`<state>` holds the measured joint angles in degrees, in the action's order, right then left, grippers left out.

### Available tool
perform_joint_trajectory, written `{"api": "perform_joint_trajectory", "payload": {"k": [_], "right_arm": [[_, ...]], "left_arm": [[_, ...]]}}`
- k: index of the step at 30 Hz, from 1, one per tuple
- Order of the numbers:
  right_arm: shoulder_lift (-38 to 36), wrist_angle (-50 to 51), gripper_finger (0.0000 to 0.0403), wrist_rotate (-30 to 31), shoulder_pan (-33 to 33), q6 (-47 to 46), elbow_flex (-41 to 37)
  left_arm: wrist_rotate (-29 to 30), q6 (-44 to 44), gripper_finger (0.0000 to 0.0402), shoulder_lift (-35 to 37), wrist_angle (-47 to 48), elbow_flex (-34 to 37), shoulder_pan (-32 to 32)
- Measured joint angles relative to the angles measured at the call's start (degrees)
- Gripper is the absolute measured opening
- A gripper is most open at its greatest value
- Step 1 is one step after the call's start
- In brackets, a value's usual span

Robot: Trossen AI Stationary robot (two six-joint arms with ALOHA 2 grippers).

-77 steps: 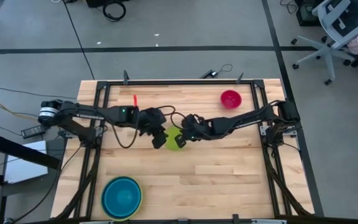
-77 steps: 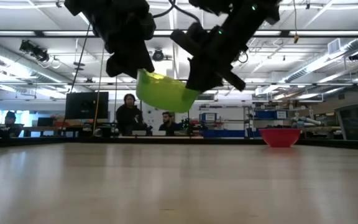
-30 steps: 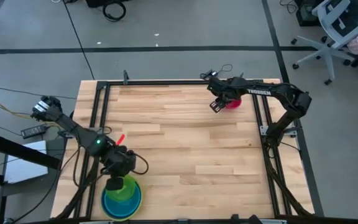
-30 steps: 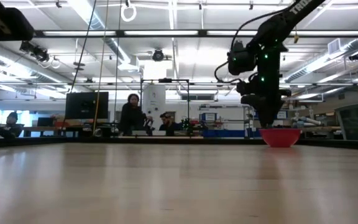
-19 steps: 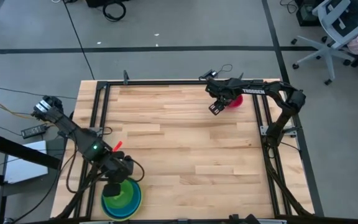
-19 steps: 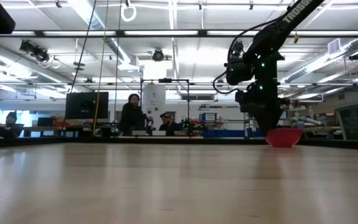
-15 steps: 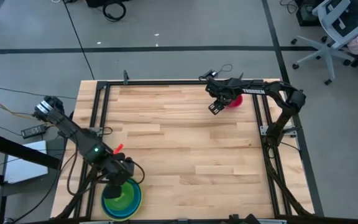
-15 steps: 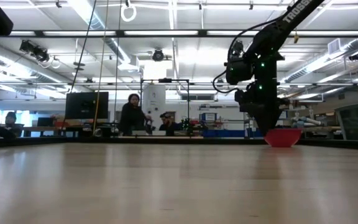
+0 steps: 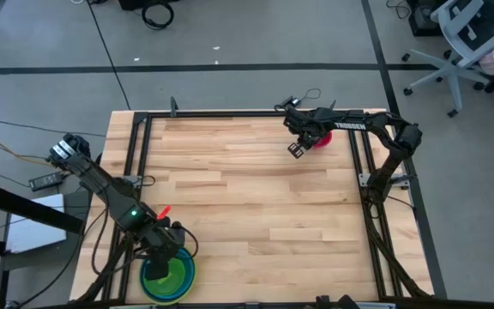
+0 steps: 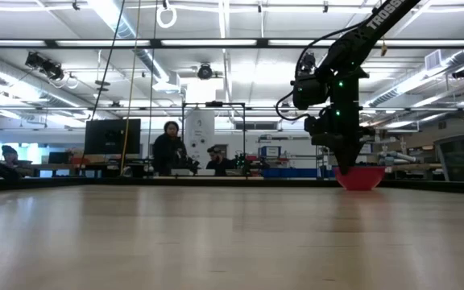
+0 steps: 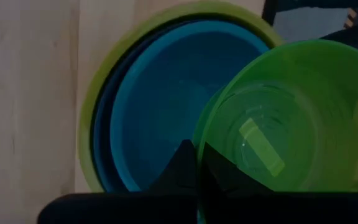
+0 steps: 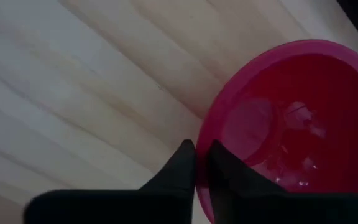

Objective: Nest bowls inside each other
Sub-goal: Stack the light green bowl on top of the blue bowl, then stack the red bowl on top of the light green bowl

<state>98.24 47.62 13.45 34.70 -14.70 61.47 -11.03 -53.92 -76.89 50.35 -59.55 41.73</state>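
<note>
At the table's near left, a stack of bowls [image 9: 187, 276] stands: a lime green bowl [image 11: 95, 118] with blue bowls [image 11: 148, 106] nested inside. My left gripper [image 9: 159, 256] is shut on a small green bowl [image 11: 291, 124] above the stack's hollow. At the far right, a magenta-red bowl [image 9: 323, 137] stands on the table with my right gripper [image 9: 312, 141] shut on it. In the low view that bowl [image 10: 361, 179] shows below the right gripper [image 10: 343, 165]. My left gripper pinches the small green bowl's rim [image 11: 199, 146], one finger outside the wall and one inside. The fingers slant steeply down. The bowl is tilted over the blue bowls; whether it rests on them I cannot tell. My right gripper pinches the magenta-red bowl's rim [image 12: 201, 146] on the side toward the table's left, one finger outside [image 12: 180, 163] and one inside [image 12: 224, 165]. The fingers come from above, pointing steeply down. The bowl's base is on the table [image 10: 359, 187].
A black metal frame [image 9: 247, 112] runs round the wooden table [image 9: 256, 206], whose wide middle is bare wood. People sit at desks in the room beyond the far edge [image 10: 167, 149]. An office chair [image 9: 466, 43] stands off the table.
My left gripper has carried the small green bowl toward the table's near edge and a little down, so that it now stands over the stack's hollow. My right gripper has sunk onto the magenta-red bowl's rim, and the bowl stands about where it was.
</note>
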Motion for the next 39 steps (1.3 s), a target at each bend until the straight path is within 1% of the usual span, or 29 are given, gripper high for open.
{"api": "perform_joint_trajectory", "payload": {"k": [2, 8, 14, 18, 23, 32, 34, 37, 39], "right_arm": [[-0.1, 0.0, 0.002, 0.2, 0.0, 0.0, 0.0], [-0.1, 0.0, 0.0027, 0.6, 0.0, 0.1, 0.0], [-0.1, 0.0, 0.0021, 0.6, 0.0, 0.4, 0.0], [-0.1, -0.1, 0.0021, 0.8, 0.0, 1.0, 0.0], [-0.1, -0.3, 0.0021, 1.3, 0.0, 1.4, 0.0], [-0.1, -0.3, 0.0021, -0.1, -1.6, 1.8, 0.0], [-0.2, -0.3, 0.0021, -1.3, -2.5, 1.7, 0.0], [-1.4, -0.6, 0.0021, -5.0, -4.9, 0.5, 0.0], [-2.8, -1.9, 0.0021, -7.5, -7.0, -1.4, 0.0]], "left_arm": [[-0.1, -0.7, 0.0, -0.4, -0.4, 0.0, 0.5], [-0.7, -1.0, 0.0001, -2.5, -0.9, 0.0, 0.9], [-2.4, -2.6, 0.0019, -3.5, -2.0, 0.0, 1.0], [-2.0, -3.9, 0.004, -3.5, -1.8, 0.0, 1.0], [2.8, -5.0, 0.0076, -3.5, 2.2, 0.0, 0.5], [2.4, -6.6, 0.0135, -2.4, 2.9, -0.1, -1.8], [2.4, -7.5, 0.0148, -1.3, 4.0, -0.1, -2.5], [2.9, -8.2, 0.0165, 1.3, 8.0, -0.2, -4.4], [5.8, -8.4, 0.0173, 3.7, 11.5, -0.2, -6.7]]}}
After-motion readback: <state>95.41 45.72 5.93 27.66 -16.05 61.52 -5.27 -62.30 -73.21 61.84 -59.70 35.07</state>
